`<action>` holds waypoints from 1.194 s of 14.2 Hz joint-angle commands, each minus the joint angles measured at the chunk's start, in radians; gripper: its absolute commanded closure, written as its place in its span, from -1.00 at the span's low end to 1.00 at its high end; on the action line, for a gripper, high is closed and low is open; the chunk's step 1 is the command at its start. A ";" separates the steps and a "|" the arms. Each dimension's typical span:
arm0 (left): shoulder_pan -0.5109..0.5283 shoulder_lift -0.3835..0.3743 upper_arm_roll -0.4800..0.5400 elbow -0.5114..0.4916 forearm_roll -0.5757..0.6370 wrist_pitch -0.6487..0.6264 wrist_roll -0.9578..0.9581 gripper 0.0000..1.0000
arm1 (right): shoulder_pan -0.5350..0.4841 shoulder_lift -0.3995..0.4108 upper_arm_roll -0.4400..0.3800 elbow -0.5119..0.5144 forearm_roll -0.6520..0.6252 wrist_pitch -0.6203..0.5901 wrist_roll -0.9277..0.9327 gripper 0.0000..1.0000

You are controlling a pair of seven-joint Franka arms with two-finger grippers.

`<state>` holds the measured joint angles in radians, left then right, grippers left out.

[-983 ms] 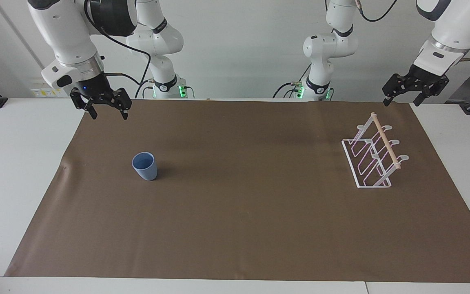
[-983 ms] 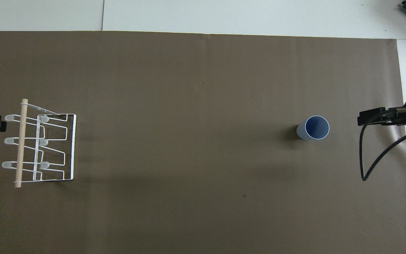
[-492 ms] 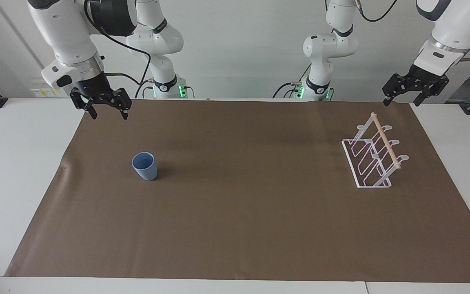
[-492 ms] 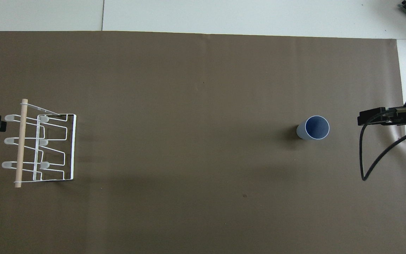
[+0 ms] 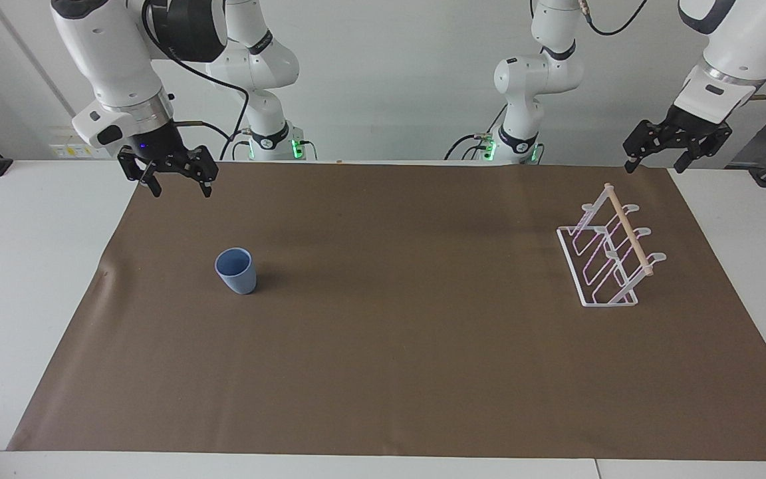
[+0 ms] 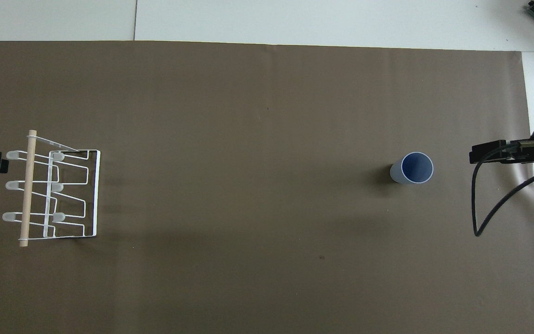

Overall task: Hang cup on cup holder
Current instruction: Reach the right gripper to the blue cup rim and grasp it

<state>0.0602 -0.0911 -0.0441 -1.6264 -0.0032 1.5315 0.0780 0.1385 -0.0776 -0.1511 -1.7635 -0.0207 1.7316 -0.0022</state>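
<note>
While both arms hang raised at their own ends of the surface [image 5: 17,266], the cup [image 5: 236,271] stands upright and alone on the brown mat [image 5: 396,346], toward the right arm's end, its mouth facing up. The right claw [image 5: 174,181] hovers over the mat's edge at that end, about midway along it, with its fingers spread wide and nothing between them; it is well apart from the cup. The cup holder [image 5: 606,256] sits on the mat toward the left arm's end, its wooden dowel [image 5: 629,229] running along the top of the slanted white wire loops, all of them bare. The left claw [image 5: 662,163] hangs over the middle of the mat's end by the holder, clear of it, likewise spread open and empty.
</note>
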 commanded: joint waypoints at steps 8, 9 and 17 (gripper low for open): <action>0.007 -0.013 -0.003 -0.013 0.012 -0.002 -0.004 -1.00 | -0.004 0.018 0.002 -0.085 0.019 0.179 -0.025 -1.00; 0.007 -0.013 -0.005 -0.013 0.012 -0.002 -0.004 -1.00 | -0.004 0.030 0.002 -0.111 0.019 0.230 -0.028 -1.00; 0.007 -0.013 -0.005 -0.013 0.012 -0.002 -0.004 -1.00 | -0.010 0.180 0.004 -0.120 0.019 0.374 -0.133 -1.00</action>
<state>0.0602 -0.0911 -0.0441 -1.6263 -0.0032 1.5315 0.0780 0.1382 0.0734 -0.1498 -1.8751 -0.0206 2.0648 -0.0824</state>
